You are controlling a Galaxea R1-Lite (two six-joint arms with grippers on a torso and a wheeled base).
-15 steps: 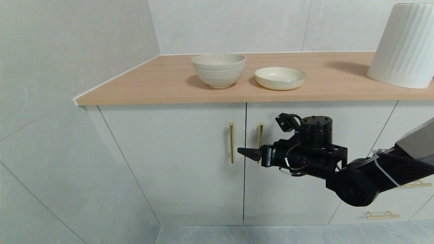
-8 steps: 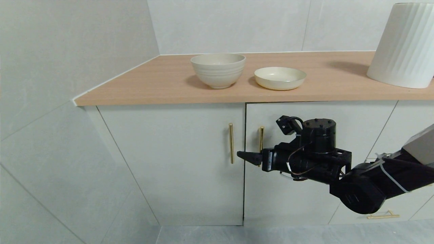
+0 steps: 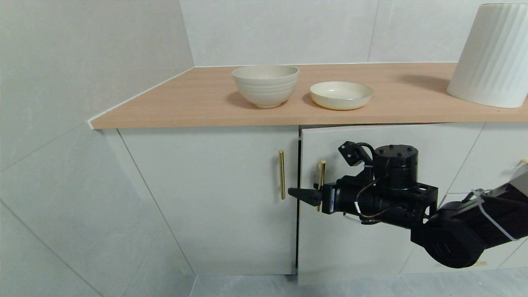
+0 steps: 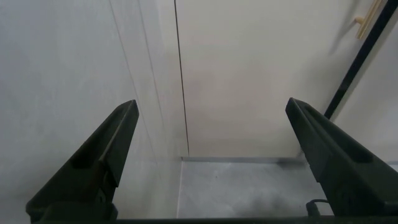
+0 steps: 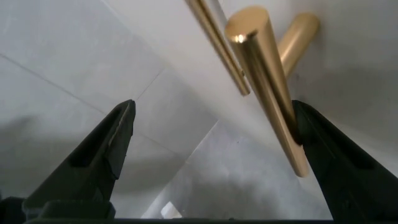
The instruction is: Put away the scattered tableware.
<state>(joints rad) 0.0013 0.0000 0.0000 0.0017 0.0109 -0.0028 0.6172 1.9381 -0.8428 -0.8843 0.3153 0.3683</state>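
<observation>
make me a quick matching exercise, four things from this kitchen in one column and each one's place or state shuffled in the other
1. deep cream ribbed ceramic bowl
2. shallow cream ceramic dish
3. tall white ribbed cylinder
4. white right-hand cabinet door

A. standing slightly ajar
B. farthest right on the wooden counter
C. on the counter, closest to its left corner
D. on the counter, between the bowl and the cylinder

Pairs: 1-C, 2-D, 3-B, 4-A
</observation>
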